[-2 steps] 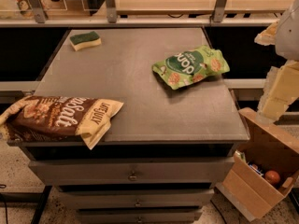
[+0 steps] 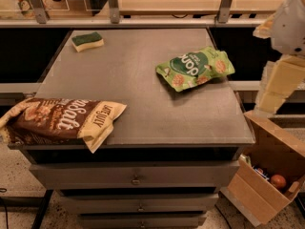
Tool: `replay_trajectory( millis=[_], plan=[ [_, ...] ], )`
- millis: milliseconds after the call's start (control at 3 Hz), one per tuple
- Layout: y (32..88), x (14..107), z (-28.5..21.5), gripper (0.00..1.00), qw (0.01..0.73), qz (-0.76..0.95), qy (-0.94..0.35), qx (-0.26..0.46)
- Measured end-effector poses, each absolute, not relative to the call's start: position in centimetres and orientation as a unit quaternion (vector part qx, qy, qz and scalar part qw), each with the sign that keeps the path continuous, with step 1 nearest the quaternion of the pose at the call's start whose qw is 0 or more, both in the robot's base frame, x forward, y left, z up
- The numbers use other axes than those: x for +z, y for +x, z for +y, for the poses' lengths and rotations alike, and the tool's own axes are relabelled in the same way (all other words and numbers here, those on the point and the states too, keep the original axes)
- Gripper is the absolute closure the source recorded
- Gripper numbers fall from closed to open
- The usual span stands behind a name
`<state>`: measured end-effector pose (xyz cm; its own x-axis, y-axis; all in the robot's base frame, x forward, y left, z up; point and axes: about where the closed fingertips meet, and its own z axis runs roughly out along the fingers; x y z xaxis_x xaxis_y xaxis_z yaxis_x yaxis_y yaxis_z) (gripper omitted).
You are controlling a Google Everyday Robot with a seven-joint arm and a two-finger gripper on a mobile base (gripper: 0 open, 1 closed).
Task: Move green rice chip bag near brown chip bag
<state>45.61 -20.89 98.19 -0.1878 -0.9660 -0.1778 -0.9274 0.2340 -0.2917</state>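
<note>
Desk (image 2: pixel 143 94) is seen open between right-edge green bag (image 2: pixel 195 68) and overhanging front-left brown bag (image 2: pixel 62 120); gripper (image 2: pixel 276 87), open and empty, is held off right edge.

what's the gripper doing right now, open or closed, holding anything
gripper: at the right edge beside the table, clear of the green rice chip bag; open, holding nothing

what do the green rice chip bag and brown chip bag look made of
The green rice chip bag looks like thin plastic film: crinkled, glossy. The brown chip bag: similar creased film, duller. The tool, right of the table, seems hard pale plastic.
</note>
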Motion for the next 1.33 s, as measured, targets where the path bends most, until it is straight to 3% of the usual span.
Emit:
replay_trajectory(
  millis=[1333],
  plan=[
    [59.0,95.4,-20.3,0.0,0.115,0.647,-0.725,-0.205]
  ],
)
